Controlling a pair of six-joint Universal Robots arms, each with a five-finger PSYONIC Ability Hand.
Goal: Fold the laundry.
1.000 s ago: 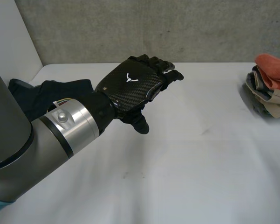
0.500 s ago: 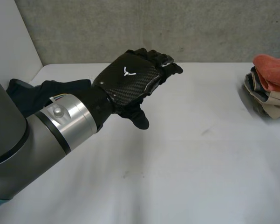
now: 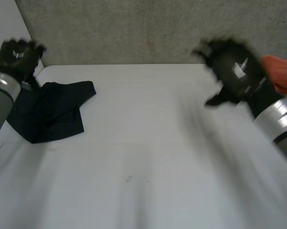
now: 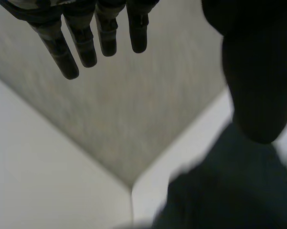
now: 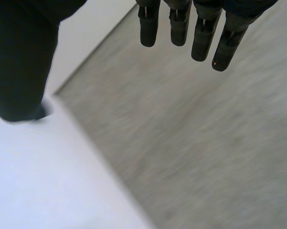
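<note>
Garment (image 3: pixel 52 112): dark, limp, crumpled.

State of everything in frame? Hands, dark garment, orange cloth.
Left hand: open, empty, in the air.
Right hand: open, empty, in the air.
Dark garment: unfolded, rumpled, lying on the table, untouched.
Orange cloth: at the table's right edge, partly hidden by the right arm.

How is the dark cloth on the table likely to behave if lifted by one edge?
Probably floppy: the dark cloth lies rumpled with uneven edges on the table, so it should droop. Likely light, since it lies thin and flat.
</note>
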